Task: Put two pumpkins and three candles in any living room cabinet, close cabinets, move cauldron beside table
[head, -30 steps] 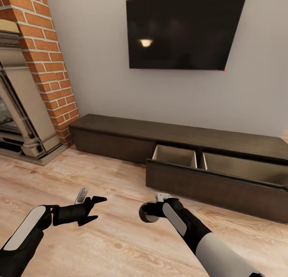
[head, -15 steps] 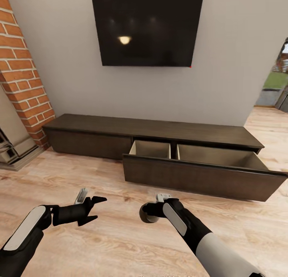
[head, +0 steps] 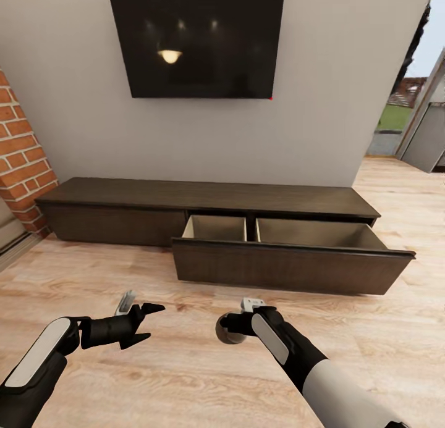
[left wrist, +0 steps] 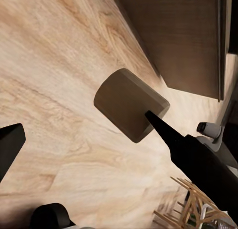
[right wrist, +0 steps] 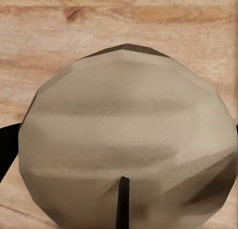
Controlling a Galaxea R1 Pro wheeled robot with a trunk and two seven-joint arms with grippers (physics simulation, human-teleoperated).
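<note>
A pale stubby candle [head: 224, 339] sits in my right gripper [head: 230, 327], which is shut on it low over the floor; the right wrist view shows the candle [right wrist: 124, 135] close up. My left gripper [head: 153, 322] hangs open and empty, pointing toward the same candle [left wrist: 130, 104]. Ahead stands the long dark-brown cabinet [head: 123, 196]. Its wide drawer [head: 284, 267] is pulled out, showing two beige compartments with nothing visible in them. The pumpkins, cauldron and table are out of view.
A black TV [head: 198, 39] hangs on the grey wall above the cabinet. A brick column [head: 18, 156] stands at the left, and a doorway [head: 414, 113] opens at the right. Wood floor [head: 185, 378] lies between me and the cabinet.
The view has swung to the right: the fireplace has left the picture and the cabinet now sits nearly square ahead. Both arms keep their pose, and the right gripper still holds the candle.
</note>
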